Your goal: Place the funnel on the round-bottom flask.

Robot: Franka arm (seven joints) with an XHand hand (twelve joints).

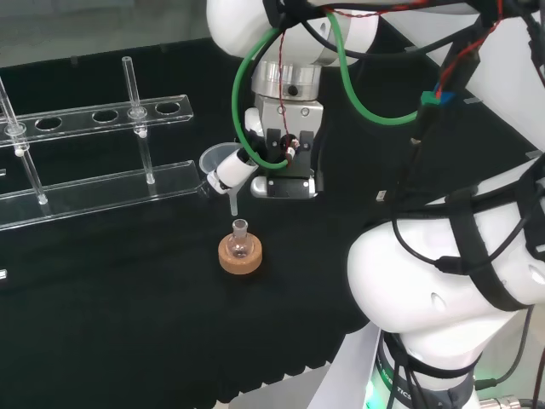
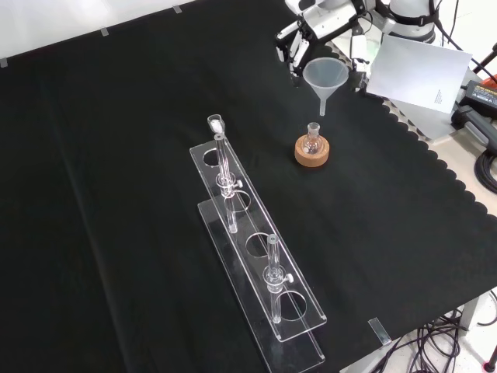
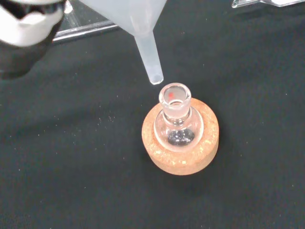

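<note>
A small clear round-bottom flask (image 1: 240,242) (image 2: 312,141) (image 3: 177,123) stands upright on a cork ring (image 1: 241,257) (image 2: 312,152) (image 3: 181,157) on the black cloth. The hand (image 1: 255,149) (image 2: 299,40) (image 3: 28,28) is shut on a translucent white funnel (image 1: 217,162) (image 2: 325,78) (image 3: 143,33), gripping it at the cone. The funnel hangs stem down, its tip just above the flask's open neck and slightly to one side. Stem and neck are apart.
A clear acrylic test-tube rack (image 1: 94,170) (image 2: 256,256) with two glass tubes stands left of the flask in the head view, nearer the camera in the front view. White paper (image 2: 419,70) lies beyond the cloth's scalloped edge. The arm's white links (image 1: 443,281) rise at the head view's right.
</note>
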